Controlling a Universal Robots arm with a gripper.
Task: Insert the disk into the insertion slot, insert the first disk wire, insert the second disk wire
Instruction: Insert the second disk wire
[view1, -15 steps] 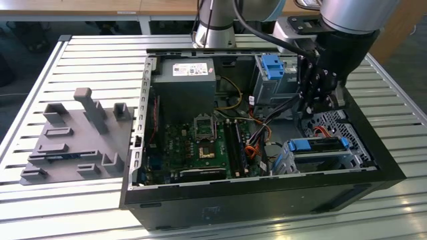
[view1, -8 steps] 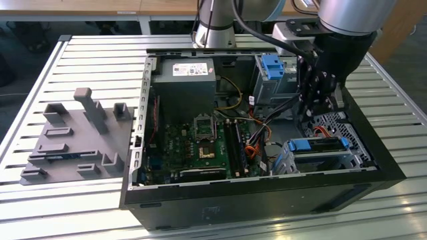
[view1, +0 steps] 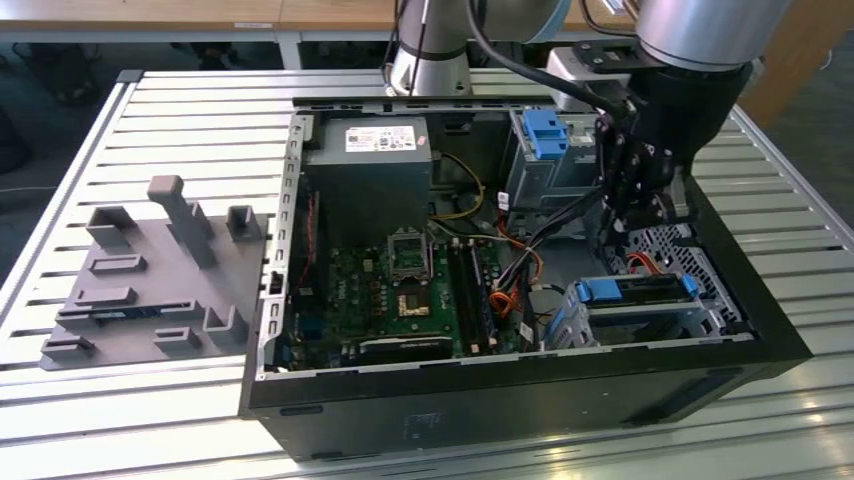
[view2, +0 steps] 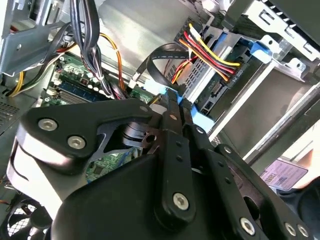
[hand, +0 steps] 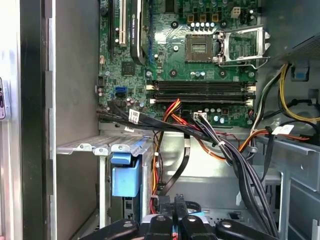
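Note:
The disk (view1: 635, 290), silver in a blue caddy, sits inside the insertion slot (view1: 699, 262), a perforated metal cage at the exterior view's right end of the open computer case. In the second wrist view a red, yellow and black wire (view2: 210, 52) is plugged into the disk's (view2: 207, 82) rear edge. My gripper (view1: 634, 225) reaches down into the case just behind the cage. Its black fingers (view2: 170, 115) are closed together on the end of a flat black wire (view2: 150, 60), a short way from the disk's rear. The same wire (hand: 181, 170) runs down to my gripper (hand: 175, 221).
A taller grey bay with a blue bracket (view1: 547, 130) stands behind the arm. A loose black cable bundle (hand: 235, 160) crosses close to the gripper. The motherboard (view1: 400, 290) and power supply (view1: 367, 150) fill the case's left half. A grey fixture plate (view1: 147, 290) lies on the slatted table.

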